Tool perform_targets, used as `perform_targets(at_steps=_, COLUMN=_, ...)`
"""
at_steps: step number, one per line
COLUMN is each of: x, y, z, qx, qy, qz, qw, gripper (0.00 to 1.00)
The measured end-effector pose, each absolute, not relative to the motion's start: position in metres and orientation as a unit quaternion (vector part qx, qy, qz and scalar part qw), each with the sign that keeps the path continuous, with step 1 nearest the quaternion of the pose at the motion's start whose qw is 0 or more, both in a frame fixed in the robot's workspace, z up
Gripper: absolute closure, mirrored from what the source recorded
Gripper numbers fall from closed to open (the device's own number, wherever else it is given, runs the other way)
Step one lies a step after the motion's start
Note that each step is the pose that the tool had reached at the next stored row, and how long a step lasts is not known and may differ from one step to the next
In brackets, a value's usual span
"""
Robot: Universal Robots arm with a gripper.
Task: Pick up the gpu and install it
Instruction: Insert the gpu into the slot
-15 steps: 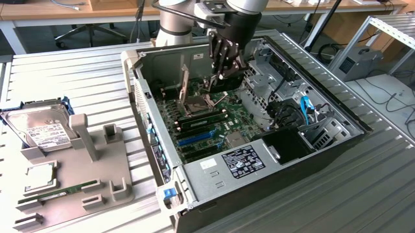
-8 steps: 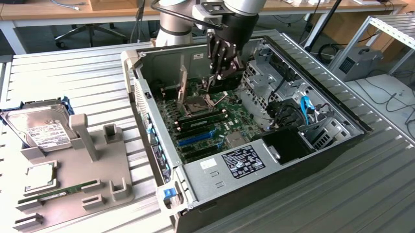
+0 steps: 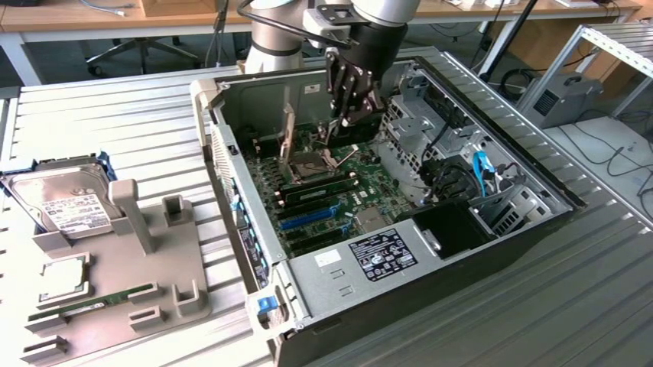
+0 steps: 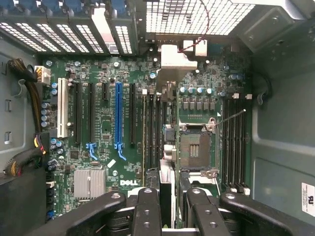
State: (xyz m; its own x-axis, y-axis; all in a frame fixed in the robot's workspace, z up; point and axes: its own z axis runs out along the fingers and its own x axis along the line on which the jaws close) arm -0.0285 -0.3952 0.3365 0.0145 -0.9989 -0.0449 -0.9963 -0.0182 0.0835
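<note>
Ribbed metal table (image 3: 122, 115), open PC case (image 3: 250, 107) lying on its side | arm coming down steeply into case, gripper (image 3: 352, 118) pointing at motherboard (image 3: 337, 187) | fingers (image 4: 147, 211) half closed, pinching gpu (image 4: 167, 182) | gpu held on edge above board, near CPU socket (image 4: 196, 147) | long axis parallel to expansion slots (image 4: 118, 113), silvery bracket toward vented rear wall (image 4: 197, 17)

One hard drive (image 3: 63, 205), one computer case (image 3: 531, 172)
</note>
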Motion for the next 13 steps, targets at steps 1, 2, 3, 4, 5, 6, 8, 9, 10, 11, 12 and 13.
perform_targets(at_steps=1, x=-0.029, y=-0.395, z=0.336, qx=0.712, qy=-0.7, qz=-0.046, qw=0.013, gripper=0.74)
perform_targets(at_steps=2, x=-0.028, y=-0.394, z=0.336, qx=0.712, qy=-0.7, qz=-0.046, qw=0.013, gripper=0.74)
perform_targets(at_steps=3, x=-0.029, y=-0.393, z=0.336, qx=0.712, qy=-0.7, qz=-0.047, qw=0.013, gripper=0.74)
perform_targets(at_steps=4, x=-0.029, y=-0.392, z=0.336, qx=0.712, qy=-0.7, qz=-0.047, qw=0.012, gripper=0.74)
perform_targets(at_steps=5, x=-0.029, y=-0.39, z=0.336, qx=0.712, qy=-0.7, qz=-0.047, qw=0.012, gripper=0.74)
perform_targets(at_steps=6, x=-0.029, y=-0.388, z=0.336, qx=0.712, qy=-0.7, qz=-0.047, qw=0.012, gripper=0.74)
perform_targets(at_steps=8, x=-0.029, y=-0.385, z=0.336, qx=0.712, qy=-0.7, qz=-0.047, qw=0.012, gripper=0.74)
perform_targets(at_steps=9, x=-0.029, y=-0.384, z=0.336, qx=0.712, qy=-0.7, qz=-0.047, qw=0.012, gripper=0.74)
perform_targets(at_steps=10, x=-0.029, y=-0.384, z=0.336, qx=0.712, qy=-0.7, qz=-0.047, qw=0.012, gripper=0.74)
perform_targets(at_steps=11, x=-0.029, y=-0.384, z=0.336, qx=0.712, qy=-0.701, qz=-0.047, qw=0.012, gripper=0.74)
perform_targets(at_steps=12, x=-0.029, y=-0.384, z=0.336, qx=0.711, qy=-0.702, qz=-0.047, qw=0.012, gripper=0.74)
perform_targets(at_steps=13, x=-0.029, y=-0.384, z=0.336, qx=0.709, qy=-0.703, qz=-0.047, qw=0.012, gripper=0.74)
